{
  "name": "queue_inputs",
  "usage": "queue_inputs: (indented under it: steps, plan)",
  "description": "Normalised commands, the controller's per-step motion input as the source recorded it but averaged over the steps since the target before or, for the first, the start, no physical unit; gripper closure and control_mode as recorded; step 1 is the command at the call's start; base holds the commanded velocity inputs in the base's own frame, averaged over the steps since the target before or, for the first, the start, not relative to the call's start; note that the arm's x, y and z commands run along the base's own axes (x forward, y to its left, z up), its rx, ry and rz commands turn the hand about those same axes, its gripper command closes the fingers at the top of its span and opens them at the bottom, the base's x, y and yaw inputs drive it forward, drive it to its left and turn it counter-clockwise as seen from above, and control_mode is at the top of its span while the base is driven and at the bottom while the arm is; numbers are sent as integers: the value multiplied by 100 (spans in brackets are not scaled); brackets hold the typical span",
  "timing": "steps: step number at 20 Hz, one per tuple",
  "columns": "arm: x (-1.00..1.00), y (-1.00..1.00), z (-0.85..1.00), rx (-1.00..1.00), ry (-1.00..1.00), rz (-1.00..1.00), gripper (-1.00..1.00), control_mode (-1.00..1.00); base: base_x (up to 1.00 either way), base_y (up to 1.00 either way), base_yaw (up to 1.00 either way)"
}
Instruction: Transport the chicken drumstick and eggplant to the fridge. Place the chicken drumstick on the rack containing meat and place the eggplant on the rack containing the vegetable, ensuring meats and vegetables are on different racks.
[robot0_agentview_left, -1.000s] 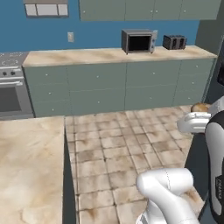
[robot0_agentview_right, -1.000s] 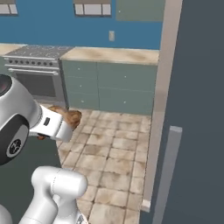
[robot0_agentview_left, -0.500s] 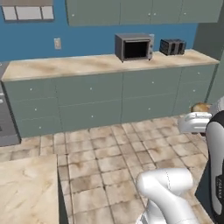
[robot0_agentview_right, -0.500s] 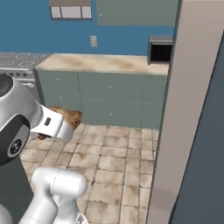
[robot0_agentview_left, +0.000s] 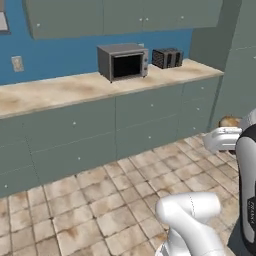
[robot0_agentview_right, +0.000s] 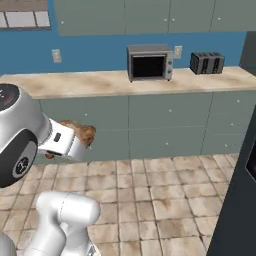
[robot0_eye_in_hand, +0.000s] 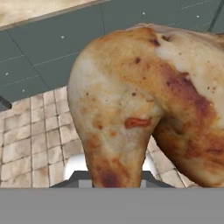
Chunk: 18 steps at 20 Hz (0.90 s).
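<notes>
Our tool (robot0_agentview_right: 82, 142) is clamped tight on the drumstick (robot0_eye_in_hand: 144, 100). Beyond it we see the tabletop (robot0_agentview_right: 100, 82) with a microwave (robot0_agentview_right: 150, 61).

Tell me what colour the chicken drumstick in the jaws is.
Golden-brown, with darker reddish-brown patches; the chicken drumstick shows best in the hand view.

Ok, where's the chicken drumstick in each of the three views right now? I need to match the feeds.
Left base view: chicken drumstick at the right edge, just above the white hand, partly hidden.
Right base view: drumstick left of centre, at the tip of the white hand.
Hand view: drumstick close up, across the middle and right, in the shut gripper.
Shared landmark: the microwave on the counter in both base views.
</notes>
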Motion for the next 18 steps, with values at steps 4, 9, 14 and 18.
queue_inputs:
  steps: [4,9,14,18]
  plan:
    - [0,0,0,0,0,0,100,100,10,0,-76]
    - [0,0,0,0,0,0,100,100,0,0,-100]
    - [0,0,0,0,0,0,100,100,26,25,-92]
    - [0,0,0,0,0,0,100,100,31,32,-91]
